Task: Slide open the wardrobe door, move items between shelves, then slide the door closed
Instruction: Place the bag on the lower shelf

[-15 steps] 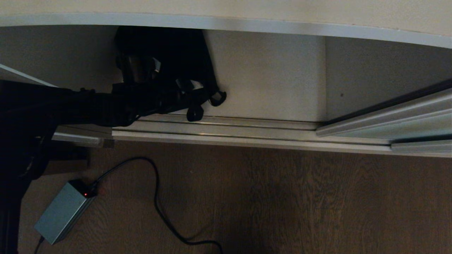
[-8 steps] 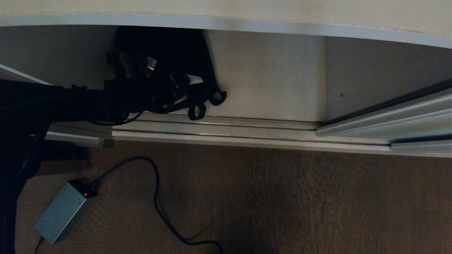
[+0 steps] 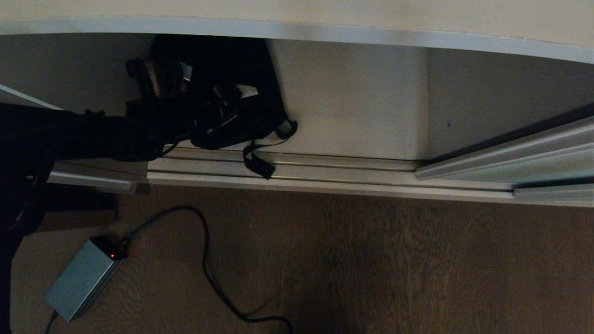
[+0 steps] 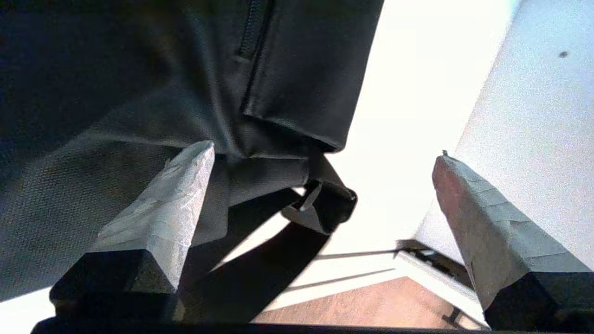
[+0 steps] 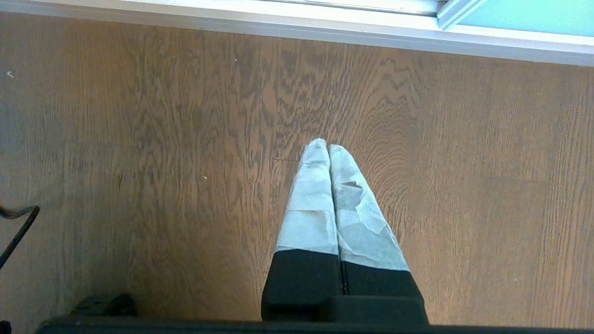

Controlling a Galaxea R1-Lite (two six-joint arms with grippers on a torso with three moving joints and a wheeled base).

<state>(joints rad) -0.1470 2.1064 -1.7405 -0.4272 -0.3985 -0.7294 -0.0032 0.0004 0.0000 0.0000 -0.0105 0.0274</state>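
Gaping wide and gripping nothing, the left gripper (image 4: 320, 181) hovers by the black bag (image 3: 232, 74) slumped upper left on the bottom shelf (image 3: 352, 102), where a strap (image 3: 258, 163) trailing over the floor track (image 3: 325, 172) could jam the sliding wardrobe door (image 3: 519, 157).

The left arm (image 3: 69, 134) reaches in from the robot's left side, stretched nearly level across the view, a dark mass with the wrist at its far end. The left claw (image 4: 320, 185) stands wide open, its two tape-wrapped fingers (image 4: 162, 213) spread far apart with nothing clamped between them. The right claw (image 5: 328, 153) points straight down, its pale taped fingers (image 5: 313, 204) pressed flat together along their whole length, holding nothing.
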